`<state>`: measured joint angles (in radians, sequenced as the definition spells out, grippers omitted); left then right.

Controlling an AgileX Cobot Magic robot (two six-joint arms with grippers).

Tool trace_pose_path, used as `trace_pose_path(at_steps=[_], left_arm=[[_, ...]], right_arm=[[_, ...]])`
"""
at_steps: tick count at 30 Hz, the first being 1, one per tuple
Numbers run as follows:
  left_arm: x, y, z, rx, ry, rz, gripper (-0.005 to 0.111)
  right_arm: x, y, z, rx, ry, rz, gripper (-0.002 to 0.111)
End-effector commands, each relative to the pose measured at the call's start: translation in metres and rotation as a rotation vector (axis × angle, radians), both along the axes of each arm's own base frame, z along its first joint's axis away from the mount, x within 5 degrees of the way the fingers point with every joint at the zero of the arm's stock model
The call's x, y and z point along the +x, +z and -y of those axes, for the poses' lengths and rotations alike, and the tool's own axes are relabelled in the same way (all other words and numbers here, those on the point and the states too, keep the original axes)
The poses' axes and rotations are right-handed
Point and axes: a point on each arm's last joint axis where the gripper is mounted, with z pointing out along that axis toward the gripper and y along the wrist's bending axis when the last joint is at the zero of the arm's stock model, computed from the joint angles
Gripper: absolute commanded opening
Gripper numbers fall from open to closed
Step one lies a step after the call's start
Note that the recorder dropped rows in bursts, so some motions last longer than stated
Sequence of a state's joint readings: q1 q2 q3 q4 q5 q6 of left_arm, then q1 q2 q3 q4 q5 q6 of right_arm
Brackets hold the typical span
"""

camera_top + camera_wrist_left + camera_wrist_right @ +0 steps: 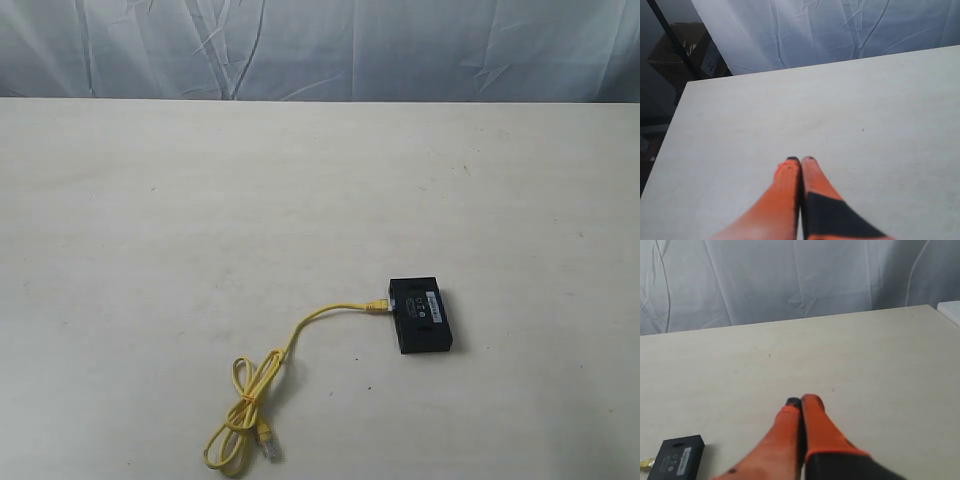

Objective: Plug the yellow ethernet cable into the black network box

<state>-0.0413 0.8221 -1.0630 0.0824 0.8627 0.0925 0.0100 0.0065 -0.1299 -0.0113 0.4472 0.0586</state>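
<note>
A pale, faintly scuffed table (200, 200) sits in even light. A creased whitish cloth (320, 50) hangs behind it (cardboard box (675, 50) beside).

A pale cream tabletop (300, 200), faintly scuffed and flecked with small dark specks, fills most of the scene. Behind its far edge hangs a wrinkled grey-white cloth backdrop (350, 45). In the left wrist view, a cardboard box (682, 52) sits in shadow beyond the tabletop's corner, crossed by a slanting black pole (671, 37).

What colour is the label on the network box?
White label on the black network box, clearest in the exterior view.
</note>
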Motion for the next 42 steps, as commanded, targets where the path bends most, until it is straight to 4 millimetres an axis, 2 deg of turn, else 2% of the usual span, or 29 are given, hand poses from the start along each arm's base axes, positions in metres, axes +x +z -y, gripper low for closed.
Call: trace_pose_path(at_steps=[1, 9, 42], left_arm=[[-0.002, 0.001, -0.001, 0.001, 0.005, 0.010, 0.000], [-0.002, 0.001, -0.001, 0.004, 0.006, 0.010, 0.000], [-0.006, 0.003, -0.001, 0.033, -0.004, 0.027, 0.000]], right_arm=[[0.002, -0.012, -0.002, -0.016, 0.051, -0.014, 0.000], [0.006, -0.036, -0.004, -0.018, 0.087, -0.049, 0.000], [0.006, -0.035, -0.004, -0.041, 0.093, -0.032, 0.000]])
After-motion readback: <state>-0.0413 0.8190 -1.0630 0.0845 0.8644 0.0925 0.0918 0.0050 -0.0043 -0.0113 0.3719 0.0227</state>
